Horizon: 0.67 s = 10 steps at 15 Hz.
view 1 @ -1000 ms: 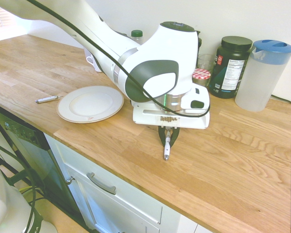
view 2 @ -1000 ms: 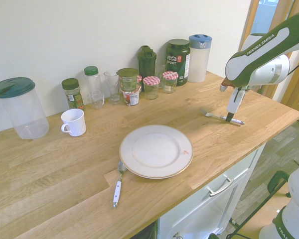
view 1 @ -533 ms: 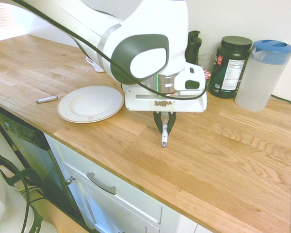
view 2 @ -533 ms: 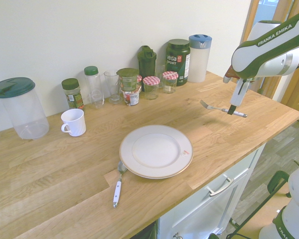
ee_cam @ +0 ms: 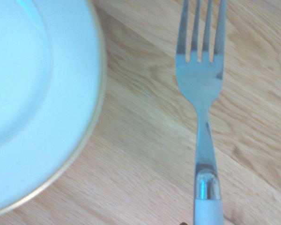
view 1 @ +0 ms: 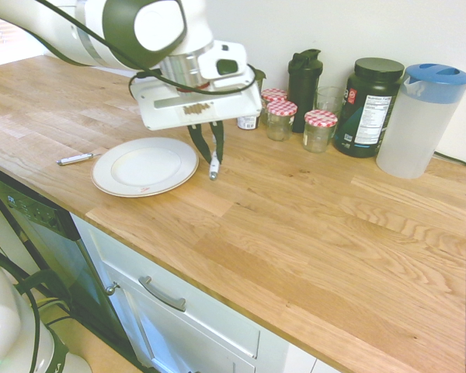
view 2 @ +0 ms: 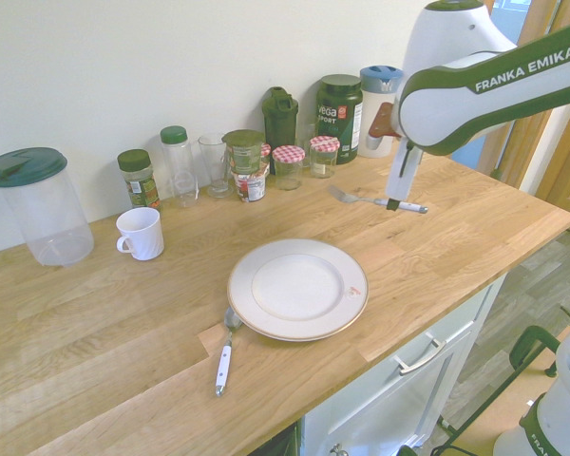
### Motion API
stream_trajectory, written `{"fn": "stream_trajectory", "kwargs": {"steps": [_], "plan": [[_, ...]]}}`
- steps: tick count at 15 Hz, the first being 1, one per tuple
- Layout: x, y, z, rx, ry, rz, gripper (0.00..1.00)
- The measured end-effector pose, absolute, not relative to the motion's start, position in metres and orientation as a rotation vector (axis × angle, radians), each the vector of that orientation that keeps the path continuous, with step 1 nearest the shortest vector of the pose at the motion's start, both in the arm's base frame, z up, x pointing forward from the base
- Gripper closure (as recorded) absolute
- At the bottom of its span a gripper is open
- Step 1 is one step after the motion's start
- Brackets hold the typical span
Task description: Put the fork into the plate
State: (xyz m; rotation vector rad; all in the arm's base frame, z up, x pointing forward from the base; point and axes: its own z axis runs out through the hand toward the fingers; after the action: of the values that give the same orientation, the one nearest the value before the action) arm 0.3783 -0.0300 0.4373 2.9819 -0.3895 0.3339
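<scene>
The fork, with silver tines and a white handle, hangs level above the wooden counter, and my gripper is shut on its handle. In the first exterior view the gripper hovers just off the right rim of the plate, with the fork's handle end poking out below the fingers. The round off-white plate lies near the counter's front edge. The wrist view shows the fork over bare wood beside the plate's gold-edged rim.
A small white-handled utensil lies on the far side of the plate from the gripper. Jars, bottles, a dark tub and a blue-lidded pitcher line the wall. A white mug and a large clear container stand further along.
The arm has lifted the fork off the counter and carried it along the counter toward the plate. The grip stayed shut throughout.
</scene>
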Motion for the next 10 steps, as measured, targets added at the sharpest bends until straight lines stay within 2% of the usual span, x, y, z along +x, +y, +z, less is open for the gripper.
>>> {"fn": "stream_trajectory", "kwargs": {"steps": [7, 10], "plan": [[0.384, 0.079, 0.446, 2.915, -0.224, 0.331, 1.0], [0.405, 0.116, 0.438, 2.919, -0.124, 0.275, 1.0]]}}
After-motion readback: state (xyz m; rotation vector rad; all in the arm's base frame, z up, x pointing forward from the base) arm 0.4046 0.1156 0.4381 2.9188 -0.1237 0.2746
